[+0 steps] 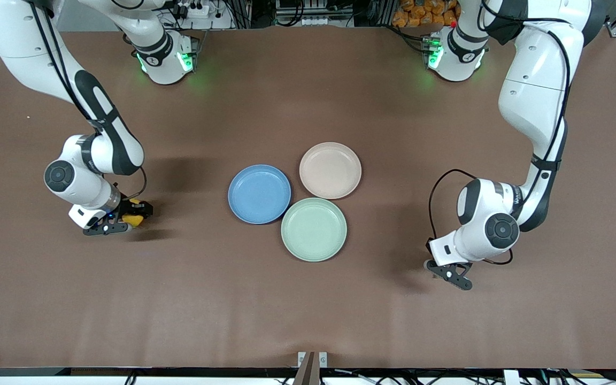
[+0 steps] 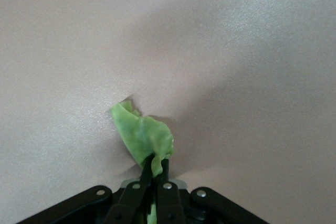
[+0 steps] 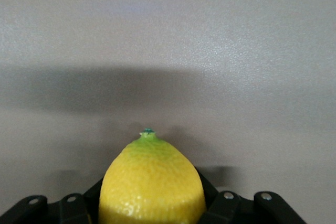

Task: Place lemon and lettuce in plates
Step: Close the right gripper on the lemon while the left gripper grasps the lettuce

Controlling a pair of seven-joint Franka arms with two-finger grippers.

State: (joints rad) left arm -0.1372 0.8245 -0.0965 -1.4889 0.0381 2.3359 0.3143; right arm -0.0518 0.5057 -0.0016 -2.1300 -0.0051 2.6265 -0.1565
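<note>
Both arms reach low, left end effector and right end effector clamped.

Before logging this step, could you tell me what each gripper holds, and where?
The left gripper pinches the lettuce at its narrow end; the right gripper clamps the lemon around its body.

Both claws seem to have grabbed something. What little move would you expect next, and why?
Probably a short lift. The right claw is shut on the lemon, and the left claw pinches the lettuce, both low at the table, apart from the plates. The blue plate and beige plate sit empty mid-table, so raising both comes before carrying them over.
</note>
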